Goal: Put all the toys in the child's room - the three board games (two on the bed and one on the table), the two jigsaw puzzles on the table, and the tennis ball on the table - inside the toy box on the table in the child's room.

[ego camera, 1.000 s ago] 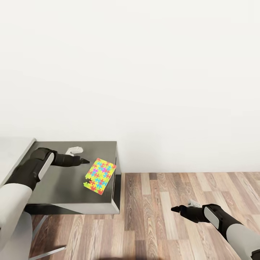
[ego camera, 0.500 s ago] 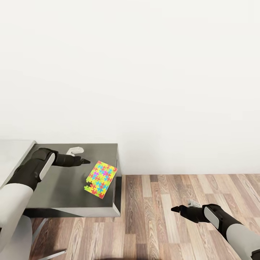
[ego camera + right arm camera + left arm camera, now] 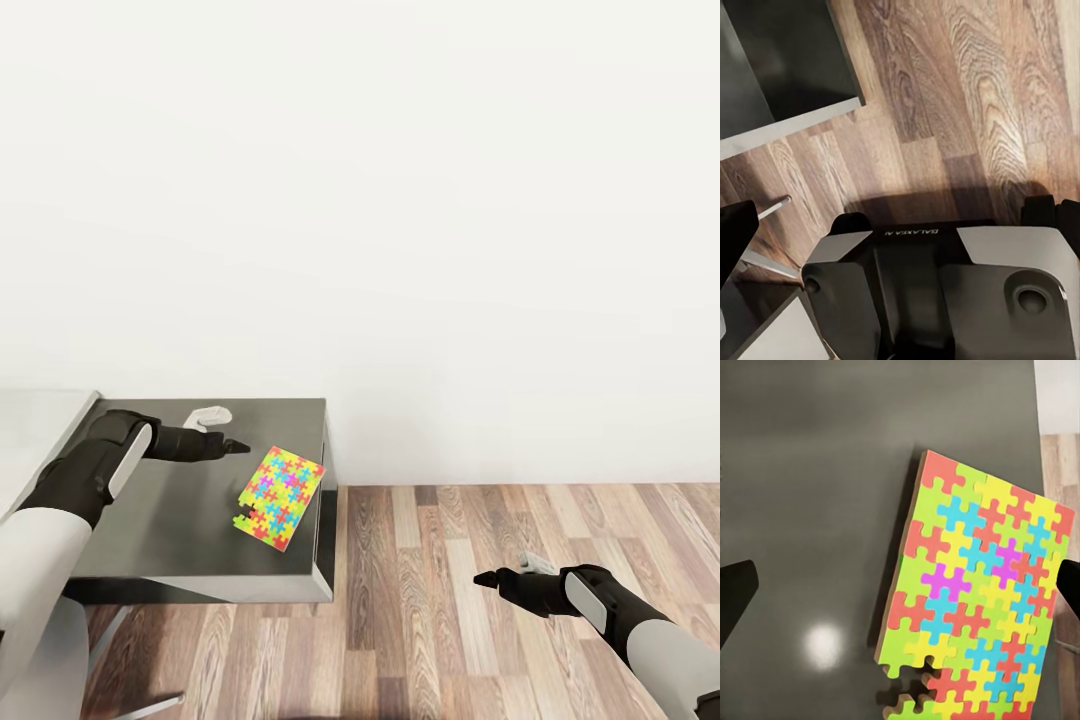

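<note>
My arms wear white upper shells, black forearms with grey oval panels, and black grippers; my grey base carries "GALAXEA AI" lettering.

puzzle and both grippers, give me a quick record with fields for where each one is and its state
puzzle: flat on the dark table, near its right edge, a gap in its left edge near one corner
left gripper: open, over the table, just left of the puzzle, holding nothing
right gripper: over the wood floor, right of the table, open or shut cannot be told
</note>
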You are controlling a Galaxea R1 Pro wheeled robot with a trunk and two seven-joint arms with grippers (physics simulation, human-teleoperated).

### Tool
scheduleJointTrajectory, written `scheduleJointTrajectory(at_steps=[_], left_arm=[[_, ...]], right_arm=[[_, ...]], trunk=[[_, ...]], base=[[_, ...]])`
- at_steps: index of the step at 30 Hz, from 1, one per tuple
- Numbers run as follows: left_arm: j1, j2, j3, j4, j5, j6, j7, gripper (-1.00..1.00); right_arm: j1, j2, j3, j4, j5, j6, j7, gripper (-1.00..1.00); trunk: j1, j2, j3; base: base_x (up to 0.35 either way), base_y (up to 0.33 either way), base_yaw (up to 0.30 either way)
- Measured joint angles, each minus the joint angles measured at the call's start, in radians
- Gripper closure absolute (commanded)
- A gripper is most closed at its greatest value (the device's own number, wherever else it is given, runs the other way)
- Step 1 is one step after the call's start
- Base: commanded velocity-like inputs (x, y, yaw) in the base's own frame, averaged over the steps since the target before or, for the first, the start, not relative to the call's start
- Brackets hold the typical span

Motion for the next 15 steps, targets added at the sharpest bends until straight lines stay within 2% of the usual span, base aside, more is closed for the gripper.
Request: scheduleJointTrajectory(at_steps=[15], left_arm=[[0.0, -0.001, 0.0, 0.0, 0.003, -0.002, -0.003, -1.0]], right_arm=[[0.0, 0.0, 0.0, 0.0, 0.0, 0.0, 0.0, -1.0]], trunk=[[0.0, 0.0, 0.006]], base=[[0.0, 0.0, 0.0]])
